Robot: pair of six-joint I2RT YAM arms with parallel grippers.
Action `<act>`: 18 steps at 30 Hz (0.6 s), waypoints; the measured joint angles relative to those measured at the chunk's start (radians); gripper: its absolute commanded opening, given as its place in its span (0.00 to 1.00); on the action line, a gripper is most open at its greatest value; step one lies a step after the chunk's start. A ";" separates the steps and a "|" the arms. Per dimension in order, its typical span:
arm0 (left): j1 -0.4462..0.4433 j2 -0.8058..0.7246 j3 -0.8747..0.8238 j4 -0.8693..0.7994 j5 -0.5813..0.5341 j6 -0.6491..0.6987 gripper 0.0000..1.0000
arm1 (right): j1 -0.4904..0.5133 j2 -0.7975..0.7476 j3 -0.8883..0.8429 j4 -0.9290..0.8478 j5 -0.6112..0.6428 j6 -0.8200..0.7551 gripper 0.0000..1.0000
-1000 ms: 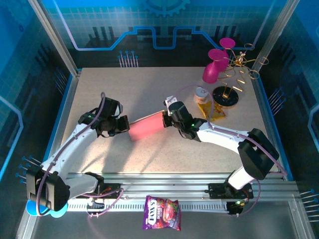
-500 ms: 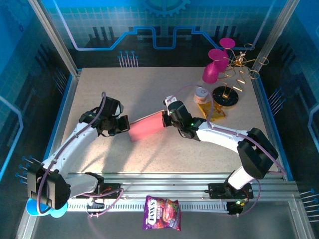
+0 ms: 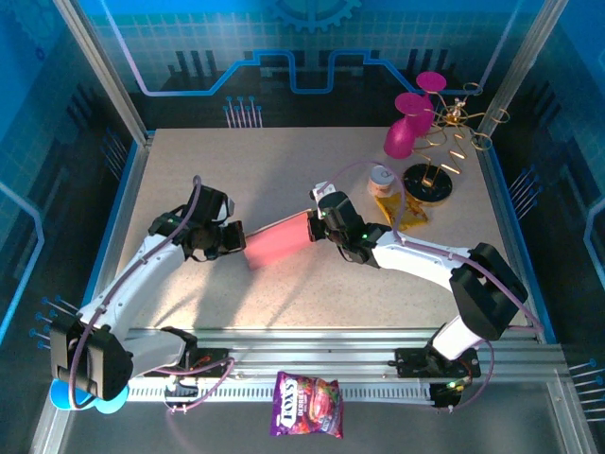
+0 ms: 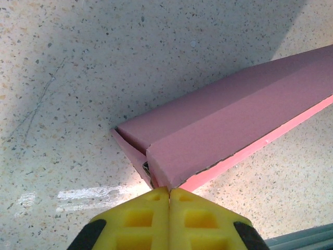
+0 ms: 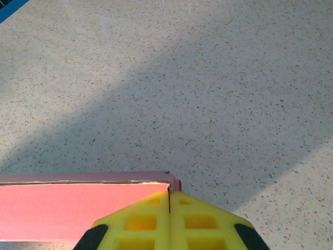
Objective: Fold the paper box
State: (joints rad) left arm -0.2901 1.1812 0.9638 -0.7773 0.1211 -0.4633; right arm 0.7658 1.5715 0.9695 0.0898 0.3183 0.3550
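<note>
Holding the paper box (image 3: pixel 277 242) at both ends, over the middle of the bench (image 3: pixel 284 161): left gripper (image 3: pixel 233 240) at the box's left end, right gripper (image 3: pixel 315 225) at its right end. Closed down tight on both sides, yellow fingertips (image 4: pixel 140 213) meeting with no gap to see in the wrist views. Apparently pinching a thin cardboard edge each: a corner of the box on the left, the end wall on the right. Resting on the bench or hanging clear of it: impossible to tell.

Looks late in the fold. Already a long, flat pink shape with closed sides, though with a seam gaping slightly at the left corner. Judging the step in hand as closing or tucking that last end. Calls next for pinning the right end while pressing the loose panel on the left home. Best done gently, given thin card prone to creasing and springing back.

Counting now: one paper box, two grippers. Right of the box and farther back: two magenta cups (image 3: pixel 405 130), one small tin (image 3: pixel 382 177), one black round stand (image 3: pixel 427 183) and one tangle of gold wire (image 3: pixel 463 128). Nearer than the box, past the front rail: one purple snack bag (image 3: pixel 307 404).
</note>
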 measured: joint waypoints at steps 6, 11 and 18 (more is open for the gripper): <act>0.000 -0.005 -0.002 -0.004 0.000 0.003 0.00 | 0.001 0.006 0.002 0.001 0.000 0.000 0.00; 0.000 -0.005 -0.002 -0.004 0.000 0.003 0.00 | 0.001 0.006 0.003 0.000 0.000 0.000 0.00; 0.000 -0.005 -0.005 -0.003 0.000 0.003 0.00 | 0.001 0.009 0.006 0.000 0.000 0.000 0.00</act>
State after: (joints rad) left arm -0.2901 1.1767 0.9585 -0.7807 0.1207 -0.4599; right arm 0.7670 1.5806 0.9752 0.0895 0.3183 0.3546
